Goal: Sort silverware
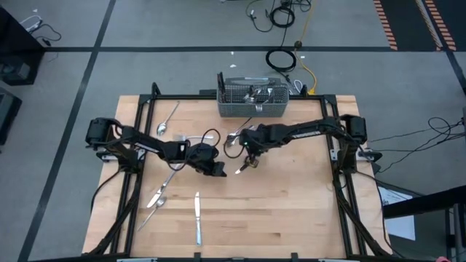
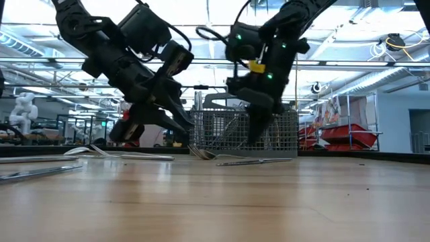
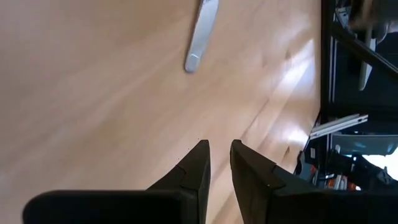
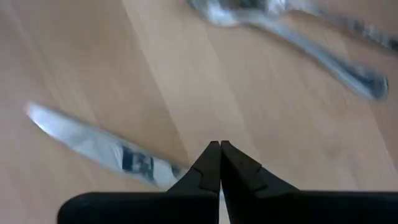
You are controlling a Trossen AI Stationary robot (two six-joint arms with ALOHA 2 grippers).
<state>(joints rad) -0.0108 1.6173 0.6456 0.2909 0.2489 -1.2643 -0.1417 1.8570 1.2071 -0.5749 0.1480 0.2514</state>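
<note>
Two hands mid-desk, near each other. Left hand (image 1: pixel 220 170) slightly parted, nothing between fingers. Right hand (image 1: pixel 251 163) pinched fully closed above shiny silver table knife (image 4: pixel 99 151); grip on it unclear, tips hide contact.

Slim silver silverware: some in grey wire-mesh basket (image 1: pixel 252 101) at far edge, rest scattered on light wooden desk (image 1: pixel 291 211).

Risks: arms colliding; knife slipping from thin pinch.

Piece count in basket unreadable.

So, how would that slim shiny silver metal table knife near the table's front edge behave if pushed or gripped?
The knife looks solid metal, so probably stiff. Lying flat on the smooth wooden table, it likely slides rather than rolls. Its thin polished profile may slip when pinched.
</note>
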